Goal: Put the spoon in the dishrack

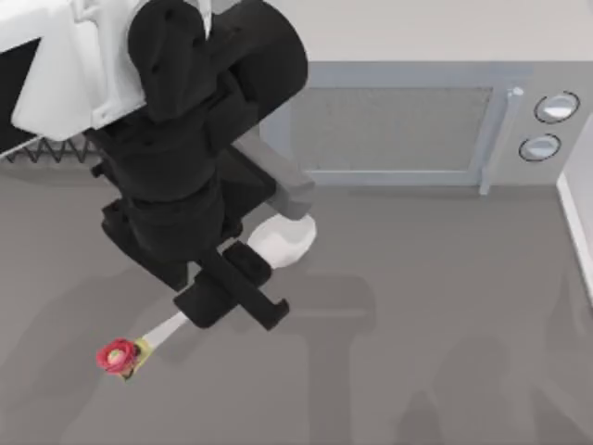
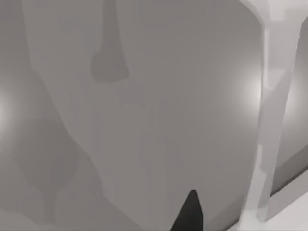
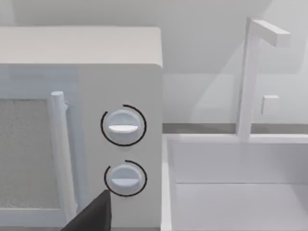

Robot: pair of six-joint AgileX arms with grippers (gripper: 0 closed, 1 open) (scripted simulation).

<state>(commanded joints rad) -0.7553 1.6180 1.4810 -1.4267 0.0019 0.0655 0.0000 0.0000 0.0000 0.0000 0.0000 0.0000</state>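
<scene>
- The spoon (image 1: 278,239) is showing against the grey tabletop (image 1: 445,315) in the top view, left of the middle, in front of the grey microwave (image 1: 398,125). Its white oval bowl is pointing toward the microwave. Its thin handle is running down toward the left and ending in a yellow band and a red knob.
- The left gripper (image 1: 243,289) is hanging right over the middle of the handle, and the big black arm is hiding that part. I cannot tell if the jaws are open or closed, or if they are touching the spoon.
- I think the job is getting the spoon to the dishrack. The handle is slim, so for carrying, the jaws should be across it and squeezing it in the middle, not near the bowl, so it is not tipping when carried.
- The dishrack (image 1: 42,150) is peeking out at the far left edge as a bit of black zigzag wire, partly behind the arm. The spoon is going over there.
- The left wrist view is looking at plain grey with soft shadows and the pale spoon up close. A small dark tip is poking in at the edge.
- The right wrist view is looking at the microwave's two round knobs (image 3: 123,126) and a white sink (image 3: 231,192) beside it, so the right arm is waiting over by the right side.
</scene>
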